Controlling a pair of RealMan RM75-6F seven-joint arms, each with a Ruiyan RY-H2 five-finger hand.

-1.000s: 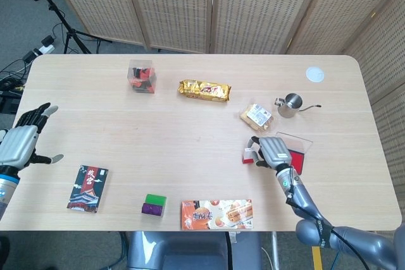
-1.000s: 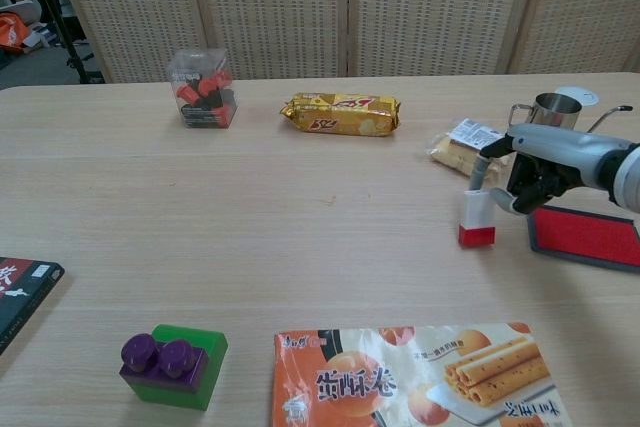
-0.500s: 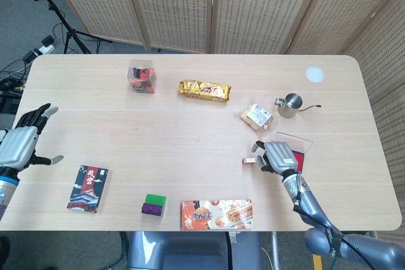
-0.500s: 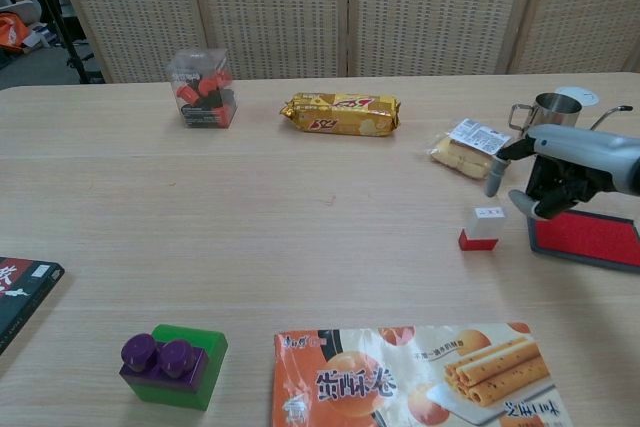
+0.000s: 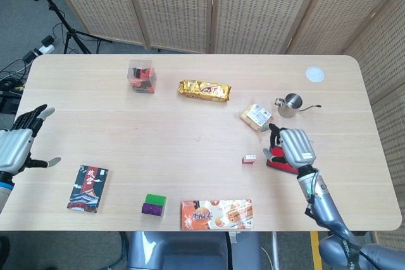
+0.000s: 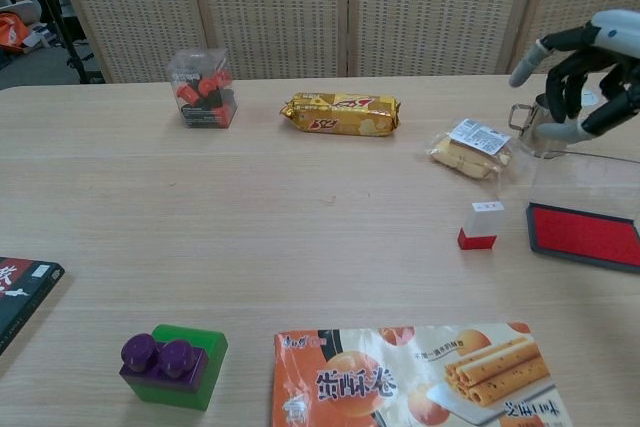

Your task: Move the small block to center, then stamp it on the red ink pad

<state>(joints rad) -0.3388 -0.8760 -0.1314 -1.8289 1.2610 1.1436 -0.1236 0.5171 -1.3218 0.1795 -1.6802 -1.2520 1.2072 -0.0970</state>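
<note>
The small white block with a red base (image 6: 478,225) stood free on the wooden surface (image 6: 300,197), just left of the red ink pad (image 6: 585,235). The right hand (image 6: 588,72) hovered above, fingers apart and empty; the left hand (image 5: 17,145) was likewise spread.

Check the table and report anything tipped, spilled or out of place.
Nothing stands out. The small stamp block stands upright beside the red ink pad, apart from it. The snack packs, cup and other items sit undisturbed, and the right hand hovers above, holding nothing.
</note>
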